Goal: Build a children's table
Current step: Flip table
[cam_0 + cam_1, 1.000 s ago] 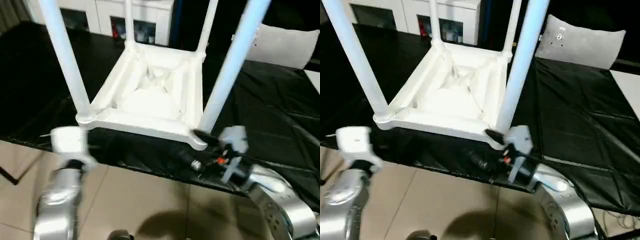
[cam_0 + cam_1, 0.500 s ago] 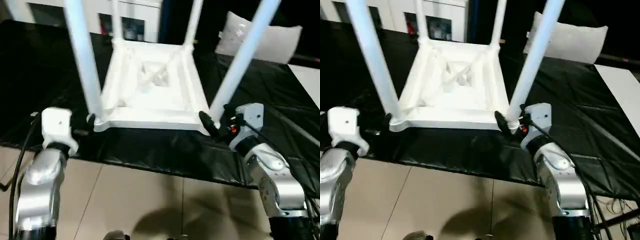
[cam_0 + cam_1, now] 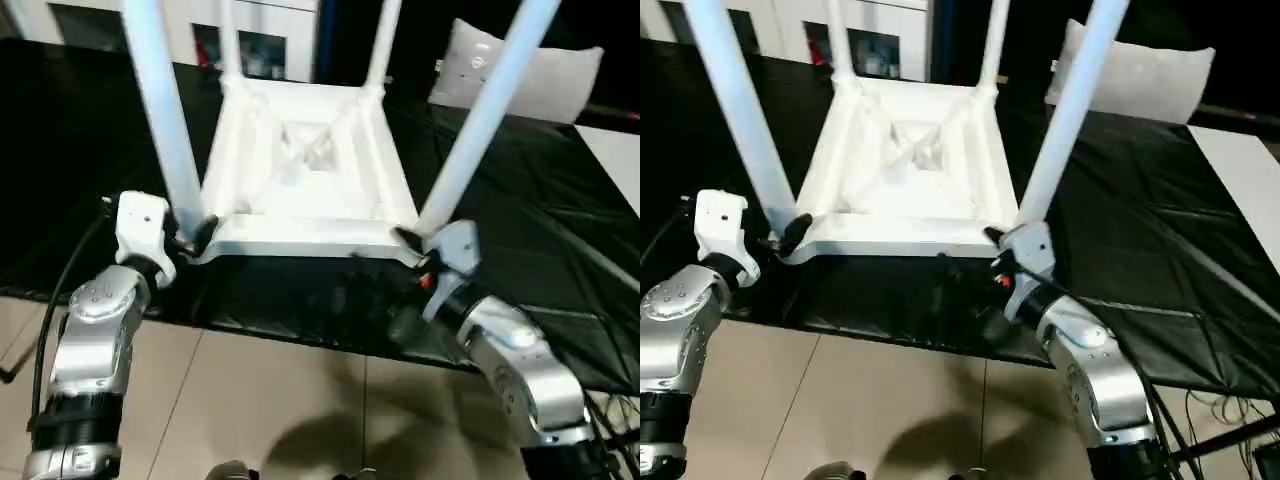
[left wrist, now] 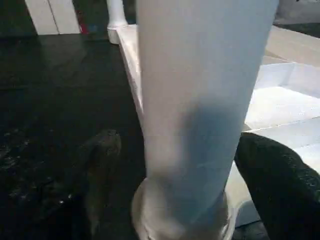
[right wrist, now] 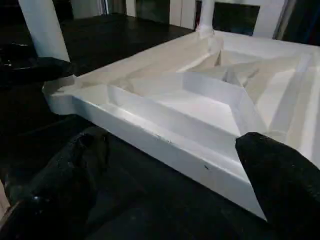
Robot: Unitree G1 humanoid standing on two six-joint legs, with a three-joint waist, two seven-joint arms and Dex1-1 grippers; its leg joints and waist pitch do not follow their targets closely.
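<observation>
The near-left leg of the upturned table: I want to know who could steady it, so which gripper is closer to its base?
Left. The left gripper straddles the near-left leg at its base; the right gripper sits at the tabletop's opposite near corner.

I saw a smooth white plastic table (image 3: 300, 190), a shiny crinkly black cover (image 3: 540, 220), and shiny silver metal arms (image 3: 95, 330).

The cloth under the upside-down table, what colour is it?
Black; the cloth shows best in the right eye view, beside the white table.
</observation>
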